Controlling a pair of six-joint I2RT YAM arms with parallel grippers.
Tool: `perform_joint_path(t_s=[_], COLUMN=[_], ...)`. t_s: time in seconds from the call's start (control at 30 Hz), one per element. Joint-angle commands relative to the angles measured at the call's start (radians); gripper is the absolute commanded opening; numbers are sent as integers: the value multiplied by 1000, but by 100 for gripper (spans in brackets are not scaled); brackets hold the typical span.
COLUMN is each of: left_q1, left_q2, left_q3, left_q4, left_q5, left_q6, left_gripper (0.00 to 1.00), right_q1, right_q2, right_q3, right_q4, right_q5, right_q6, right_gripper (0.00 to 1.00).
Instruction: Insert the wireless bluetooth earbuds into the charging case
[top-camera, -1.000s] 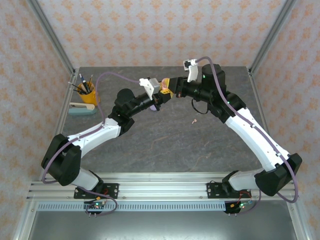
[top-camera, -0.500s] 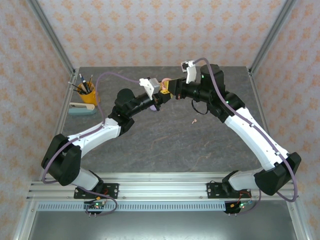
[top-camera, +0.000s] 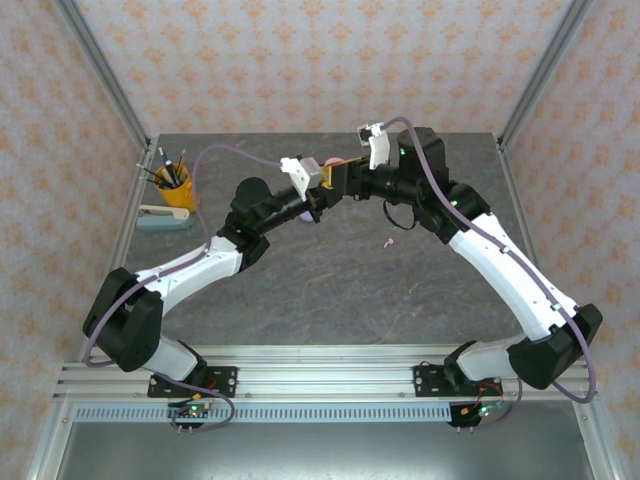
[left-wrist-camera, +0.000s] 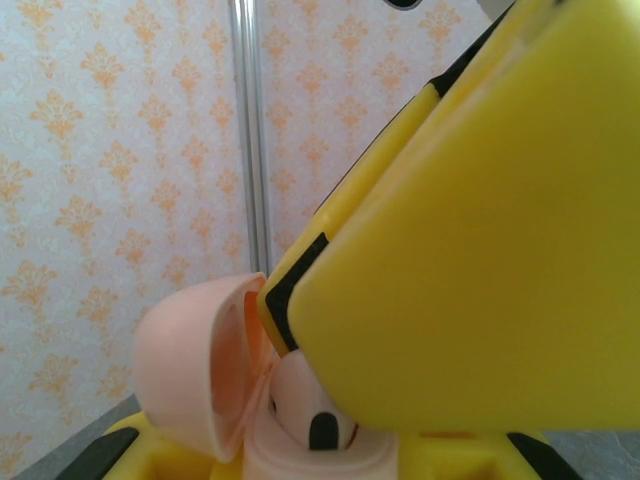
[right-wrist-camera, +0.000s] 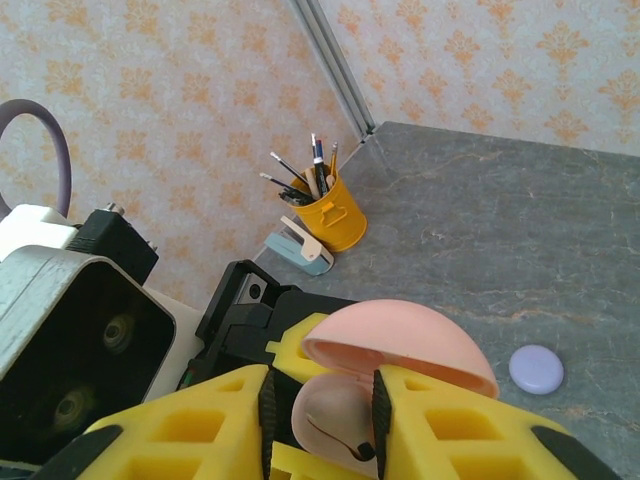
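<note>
The charging case (left-wrist-camera: 190, 370), a salmon-pink round case with its lid (right-wrist-camera: 400, 340) swung open, is held above the back of the table (top-camera: 333, 165). My left gripper (left-wrist-camera: 320, 465) is shut on its base. One pink earbud (right-wrist-camera: 335, 420) with a dark tip sits in the case's well (left-wrist-camera: 310, 410). My right gripper (right-wrist-camera: 322, 415) straddles this earbud, jaws slightly parted, with a dark gap at the left pad. One of its yellow fingers (left-wrist-camera: 480, 250) hangs right over the case. Another pink earbud (top-camera: 388, 242) lies on the table.
A lilac round case (right-wrist-camera: 537, 368) lies shut on the grey table, partly under the left arm (top-camera: 312, 215). A yellow cup of pens (top-camera: 175, 188) and a pale blue stapler-like thing (top-camera: 165, 218) stand at the far left edge. Frame posts rise at the back corners.
My right gripper has edged left over the case and its jaws have parted a little around the earbud. The left arm and the case have stayed put.
</note>
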Motion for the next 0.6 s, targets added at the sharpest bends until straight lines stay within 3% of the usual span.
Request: perform_joint_path(t_s=[0.0, 0.27, 0.43, 0.57], left_q1=[-6, -4, 6, 18], left_q2=[-17, -30, -57, -99], left_q3=[17, -22, -67, -104], left_q4=[86, 95, 108, 102], left_q5=[-23, -70, -93, -107], left_q6=[-11, 3, 4, 6], left_gripper=[0, 0, 0, 0], right_q1=[11, 12, -5, -55], right_q2=[8, -65, -142, -116], right_q3=[31, 98, 96, 94], right_q4=[-56, -79, -174, -352], right_q5=[20, 133, 383, 589], right_q6=[18, 84, 183, 345], right_gripper=[35, 46, 55, 58])
